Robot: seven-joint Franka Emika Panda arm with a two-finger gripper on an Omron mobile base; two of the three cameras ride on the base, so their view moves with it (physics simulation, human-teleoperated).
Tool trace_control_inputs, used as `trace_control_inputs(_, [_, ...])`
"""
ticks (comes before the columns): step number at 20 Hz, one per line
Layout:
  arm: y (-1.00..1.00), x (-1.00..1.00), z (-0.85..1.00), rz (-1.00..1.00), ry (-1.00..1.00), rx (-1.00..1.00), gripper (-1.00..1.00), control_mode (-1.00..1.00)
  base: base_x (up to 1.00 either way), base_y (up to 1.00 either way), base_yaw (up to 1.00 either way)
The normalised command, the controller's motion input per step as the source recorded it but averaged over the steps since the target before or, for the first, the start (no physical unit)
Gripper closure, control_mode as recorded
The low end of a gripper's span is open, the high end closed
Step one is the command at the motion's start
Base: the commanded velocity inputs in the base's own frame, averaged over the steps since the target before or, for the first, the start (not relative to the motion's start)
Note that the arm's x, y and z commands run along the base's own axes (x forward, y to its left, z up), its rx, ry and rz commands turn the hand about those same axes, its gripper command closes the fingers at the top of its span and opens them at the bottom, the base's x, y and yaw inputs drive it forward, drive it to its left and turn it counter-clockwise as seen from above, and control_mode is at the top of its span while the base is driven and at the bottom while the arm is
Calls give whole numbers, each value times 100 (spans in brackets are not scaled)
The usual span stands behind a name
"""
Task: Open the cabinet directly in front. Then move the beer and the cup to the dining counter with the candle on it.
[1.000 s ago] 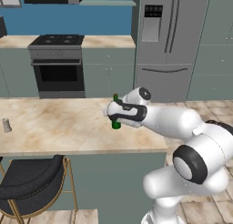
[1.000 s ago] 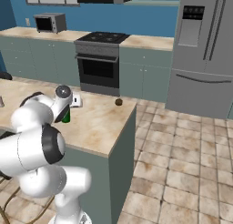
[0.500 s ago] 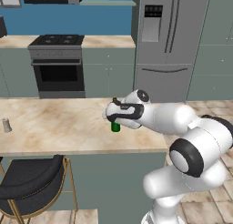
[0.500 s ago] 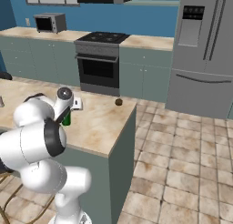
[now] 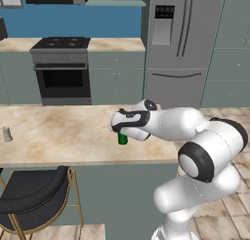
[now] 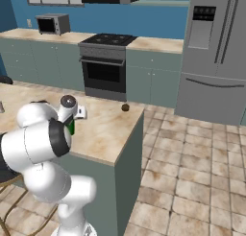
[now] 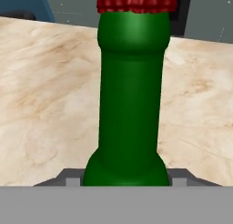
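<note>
- While the arm reaches over the dining counter [image 5: 58, 136], a small pale cylinder [image 5: 6, 134] stands near the counter's left end, well apart from the work; it may be the candle, but it is too small to tell.
- A black stool [image 5: 31, 197] sits at the counter's near edge, below that end.
- Toward the counter's right part, the gripper [image 5: 123, 132] holds the beer [image 5: 122, 139] upright, its jaws closed on the bottle's body, with the neck and red cap rising in the hand view.
- Over the last second the bottle has come down: its base, which hung clear above the counter, is now at or just above the marble. Whether it touches cannot be told.
- Judged from this, the beer's delivery is nearly done: the next step is probably to release it and back off without tipping it, and the cup is still to be fetched.
- A small dark round thing [image 6: 125, 107] lies near the counter's far right corner, apart from the bottle.
</note>
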Motion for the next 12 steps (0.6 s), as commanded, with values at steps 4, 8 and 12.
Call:
trace_control_inputs(4, [7,5,-18,0,0,-4,100,-100,0,0,0])
trace_control_inputs(8, [1,4,-13,0,-3,-5,100,-100,0,0,0])
trace_control_inputs(12, [0,12,-13,0,-6,-5,100,-100,0,0,0])
